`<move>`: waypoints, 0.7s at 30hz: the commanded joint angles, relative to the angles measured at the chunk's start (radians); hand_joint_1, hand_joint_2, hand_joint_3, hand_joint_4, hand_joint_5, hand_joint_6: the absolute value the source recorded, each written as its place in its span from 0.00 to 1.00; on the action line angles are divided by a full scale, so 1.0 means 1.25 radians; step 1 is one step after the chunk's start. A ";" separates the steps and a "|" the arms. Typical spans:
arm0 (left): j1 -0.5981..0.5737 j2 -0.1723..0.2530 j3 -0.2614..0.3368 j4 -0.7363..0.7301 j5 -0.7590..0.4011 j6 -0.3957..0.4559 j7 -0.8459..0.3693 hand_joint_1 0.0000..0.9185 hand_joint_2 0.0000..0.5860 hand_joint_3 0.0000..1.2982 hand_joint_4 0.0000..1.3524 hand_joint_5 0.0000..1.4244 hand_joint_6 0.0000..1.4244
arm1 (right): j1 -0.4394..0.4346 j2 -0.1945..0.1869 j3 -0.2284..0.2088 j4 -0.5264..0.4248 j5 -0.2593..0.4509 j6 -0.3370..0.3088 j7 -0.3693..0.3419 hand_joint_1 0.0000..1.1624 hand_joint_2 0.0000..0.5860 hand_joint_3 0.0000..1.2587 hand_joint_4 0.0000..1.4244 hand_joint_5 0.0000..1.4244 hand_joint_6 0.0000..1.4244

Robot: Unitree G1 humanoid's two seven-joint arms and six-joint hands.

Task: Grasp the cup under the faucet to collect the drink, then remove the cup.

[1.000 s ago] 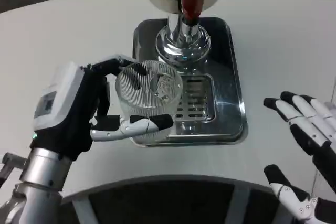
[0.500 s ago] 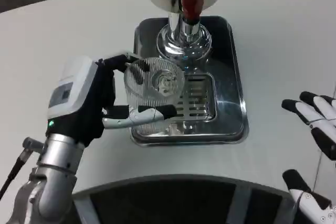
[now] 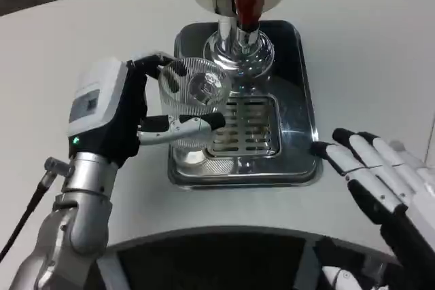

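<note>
Head view: the left hand (image 3: pixel 112 123) has its fingers (image 3: pixel 194 123) wrapped around the ribbed clear cup (image 3: pixel 194 100), held over the steel drip tray (image 3: pixel 302 134) at about 8 o'clock from the faucet (image 3: pixel 239 32). The right hand (image 3: pixel 380 181) hovers over the bench (image 3: pixel 367 52), fingers spread, holding nothing. Risk, as I judge it: the cup sits off-centre, so the drink could miss the rim.

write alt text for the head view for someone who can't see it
The left robot hand holds a clear ribbed cup over a steel drip tray, beside the dispenser's faucet. The right robot hand moves open above the table.
</note>
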 commanded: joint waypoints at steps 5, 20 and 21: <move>-0.064 -0.017 -0.045 0.065 0.003 -0.010 0.068 0.65 0.00 0.75 0.82 0.90 1.00 | 0.025 0.109 0.082 -0.012 -0.053 -0.071 0.037 0.35 0.83 0.07 0.01 0.00 0.02; -0.123 -0.047 -0.143 0.193 0.012 -0.004 0.099 0.64 0.00 0.69 0.73 0.84 1.00 | 0.050 0.118 0.077 -0.012 -0.021 -0.096 0.041 0.35 0.83 0.07 0.01 0.00 0.02; -0.120 -0.047 -0.146 0.192 0.011 -0.005 0.099 0.64 0.00 0.68 0.72 0.83 1.00 | 0.054 0.118 0.075 -0.012 -0.018 -0.097 0.040 0.35 0.83 0.07 0.01 0.00 0.02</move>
